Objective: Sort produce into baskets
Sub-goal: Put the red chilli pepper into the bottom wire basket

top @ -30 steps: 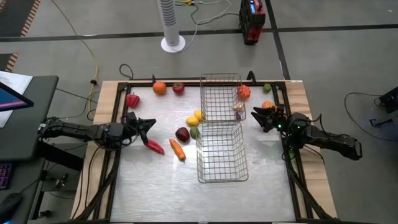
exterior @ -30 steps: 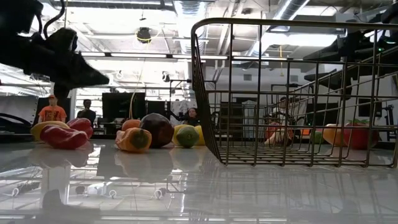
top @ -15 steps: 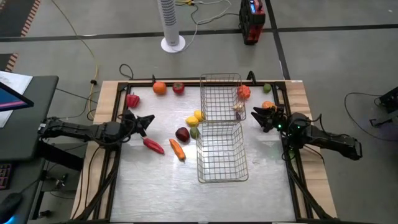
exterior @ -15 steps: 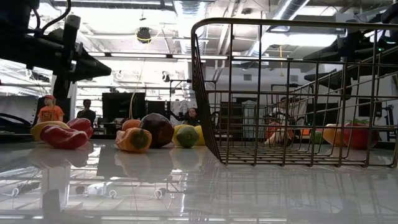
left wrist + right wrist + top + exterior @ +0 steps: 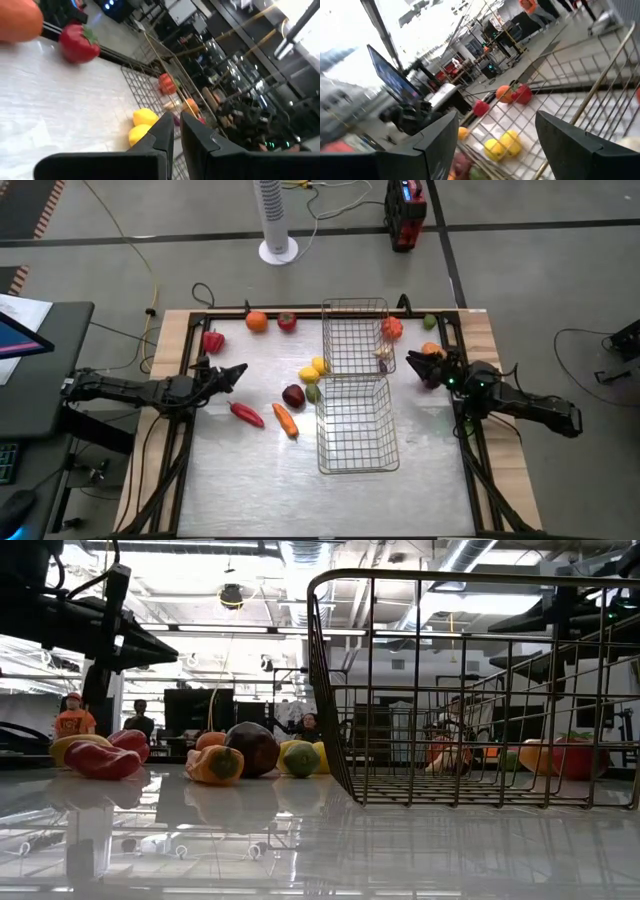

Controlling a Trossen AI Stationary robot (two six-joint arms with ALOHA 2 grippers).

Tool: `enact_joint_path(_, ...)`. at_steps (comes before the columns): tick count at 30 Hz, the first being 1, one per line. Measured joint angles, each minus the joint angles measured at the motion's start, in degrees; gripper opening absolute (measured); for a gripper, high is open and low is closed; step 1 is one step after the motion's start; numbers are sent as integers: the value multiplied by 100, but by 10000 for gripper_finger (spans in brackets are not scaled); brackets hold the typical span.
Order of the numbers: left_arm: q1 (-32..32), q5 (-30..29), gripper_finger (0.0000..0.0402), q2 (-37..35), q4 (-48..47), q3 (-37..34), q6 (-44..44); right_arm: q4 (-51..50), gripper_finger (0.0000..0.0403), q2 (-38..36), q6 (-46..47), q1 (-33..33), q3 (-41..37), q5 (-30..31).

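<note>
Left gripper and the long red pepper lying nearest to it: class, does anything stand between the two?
Nothing visible does. In the high view the left gripper, shut and empty, is left of the produce, and only bare table separates it from the long red pepper. The carrot lies beyond the pepper.

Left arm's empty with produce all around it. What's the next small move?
Probably open the left pincer and lower it toward the red pepper just beside it. The pincer is shut, holds nothing and sits above the table, while the pepper lies loose outside both baskets.
</note>
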Motion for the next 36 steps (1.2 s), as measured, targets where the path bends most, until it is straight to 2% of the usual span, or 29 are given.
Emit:
enact_joint_path(3, 71, -337, 20, -1, 425, 0, -139, 1, 291, 0, 641, 0, 0, -8)
enact_joint_path(5, 193, -183, 20, -2, 843, 1, 185, 2, 291, 0, 922, 0, 2, -22)
enact_joint_path(7, 373, 297, 20, 0, 1144, 15, 557, 42, 291, 0, 1166, 0, 2, 4)
enact_joint_path(9, 595, 804, 20, 1, 1038, 160, 632, 123, 291, 0, 1350, -2, 9, 18)
enact_joint_path(12, 953, 1640, 20, 122, 393, 576, 668, 319, 291, 23, 1400, 0, 9, 75)
enact_joint_path(15, 1283, 2498, 20, 424, -364, 1027, 867, 458, 291, 152, 1535, 0, 114, 422)
enact_joint_path(23, 1963, 4369, 20, 1581, -1700, 2026, 1250, 360, 291, 1092, 960, 0, 1096, 1019)
enact_joint_path(28, 2207, 5321, 20, 2616, -1907, 2417, 1697, 109, 291, 2092, 399, -29, 1944, 1096)
enact_joint_path(32, 2192, 5792, 25, 3426, -1905, 2804, 2028, -418, 291, 2791, 212, -163, 2725, 993)
enact_joint_path(36, 1891, 6003, 55, 4078, -2123, 3324, 2913, -1085, 291, 3324, -187, -227, 3579, 469)
